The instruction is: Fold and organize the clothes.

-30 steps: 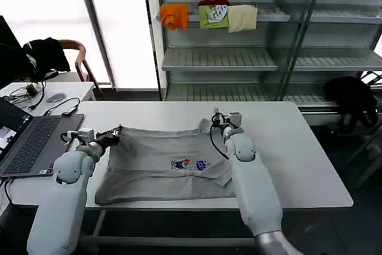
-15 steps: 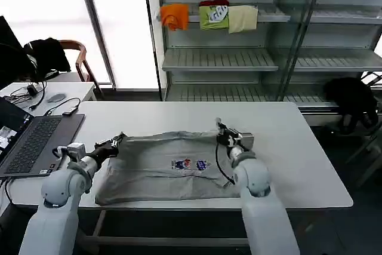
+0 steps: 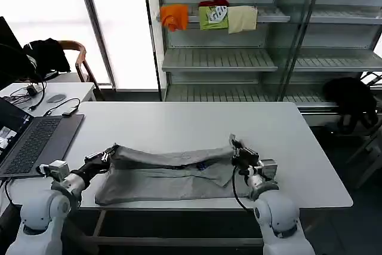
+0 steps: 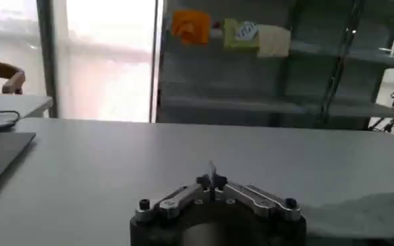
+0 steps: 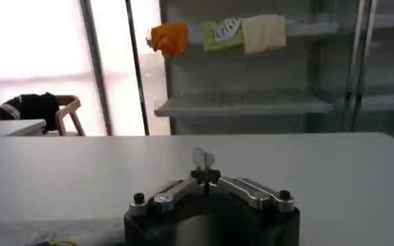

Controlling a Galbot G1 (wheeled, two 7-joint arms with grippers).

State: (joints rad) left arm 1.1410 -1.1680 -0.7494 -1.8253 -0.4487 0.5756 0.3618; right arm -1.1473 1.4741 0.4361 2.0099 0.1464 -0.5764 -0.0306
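While both claws pinch the light grey cotton top's [image 3: 170,174] far edge, left gripper [image 3: 109,153] and right gripper [image 3: 236,148] fold it forward; next, lay it on the near hem.

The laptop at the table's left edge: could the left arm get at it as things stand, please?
Probably not yet: the left claw is shut on the grey top, pulling its far edge toward the robot. The laptop lies close by with bare table between.
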